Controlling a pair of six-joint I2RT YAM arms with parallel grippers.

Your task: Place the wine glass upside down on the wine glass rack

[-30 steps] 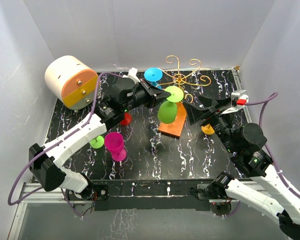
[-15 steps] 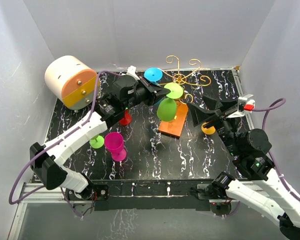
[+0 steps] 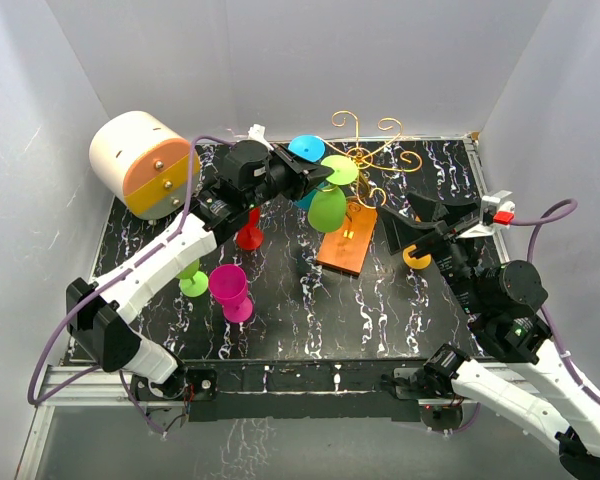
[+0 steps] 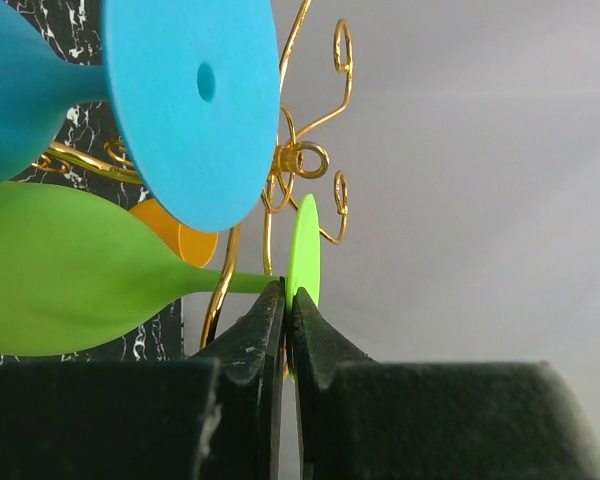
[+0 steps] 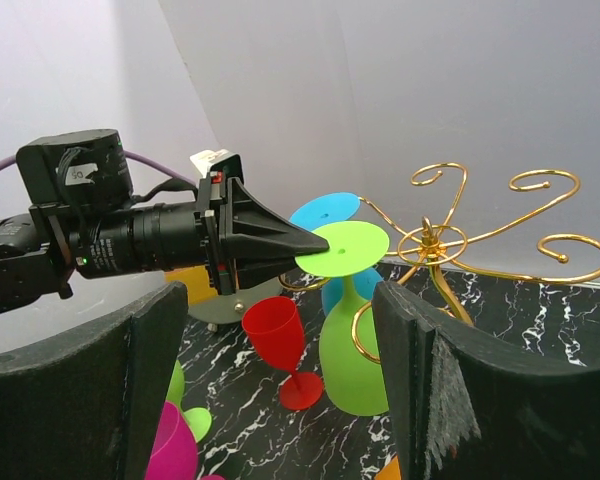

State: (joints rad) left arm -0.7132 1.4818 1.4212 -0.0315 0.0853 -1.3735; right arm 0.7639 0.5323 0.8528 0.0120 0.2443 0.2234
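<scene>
1. The green wine glass (image 3: 328, 208) is held upside down, bowl lowest, right against the gold curled arms of the wine glass rack (image 3: 365, 152).
2. The rim of its foot is clenched by the left pincer (image 4: 287, 300).
3. The right pincer (image 5: 280, 290) is spread wide, released, near the rack, with nothing grasped.

The green wine glass (image 4: 60, 270) looks like smooth, opaque plastic, matt with a soft sheen along its bowl. The blue glass (image 4: 180, 100) has the same even, dull finish. The wine glass rack (image 3: 360, 157) is thin gold wire, polished metal that throws bright glints. Its flat orange-brown base (image 3: 345, 255) is matt, of a material that cannot be told. The bench (image 3: 280, 310) is black with white marble veining and faintly glossy. The left end effector (image 4: 285, 295) is matt black plastic, finely grained. The right end effector (image 5: 280, 290) is matt black too, with pale scuffs on one inner face.
</scene>
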